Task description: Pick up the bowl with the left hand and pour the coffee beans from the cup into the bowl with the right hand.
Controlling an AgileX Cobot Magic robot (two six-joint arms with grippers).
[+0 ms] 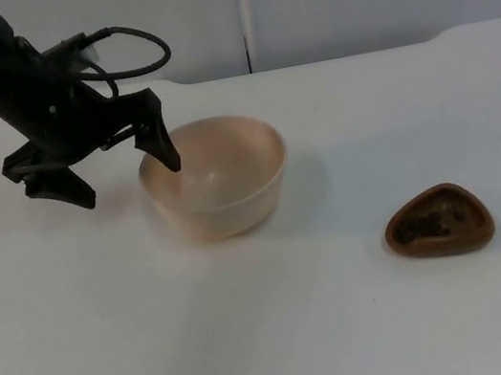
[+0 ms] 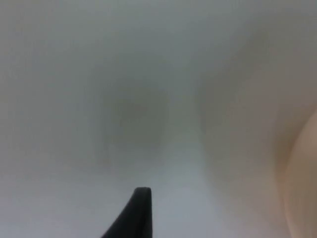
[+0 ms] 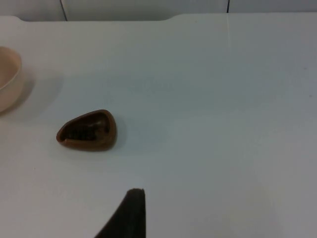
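The left pincer (image 1: 122, 171) is spread across the rim of the smooth, round beige bowl (image 1: 223, 197); a brown, rounded-triangular cup (image 1: 438, 221) of beans is seen well apart on the white surface (image 1: 277, 338).

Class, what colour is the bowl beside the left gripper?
Pale peach-beige; the bowl shows best in the top view.

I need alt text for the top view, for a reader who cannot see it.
The left gripper, fingers open, straddles the near-left rim of a beige bowl on a white table. A small brown cup holding dark coffee beans stands apart to the bowl's right.
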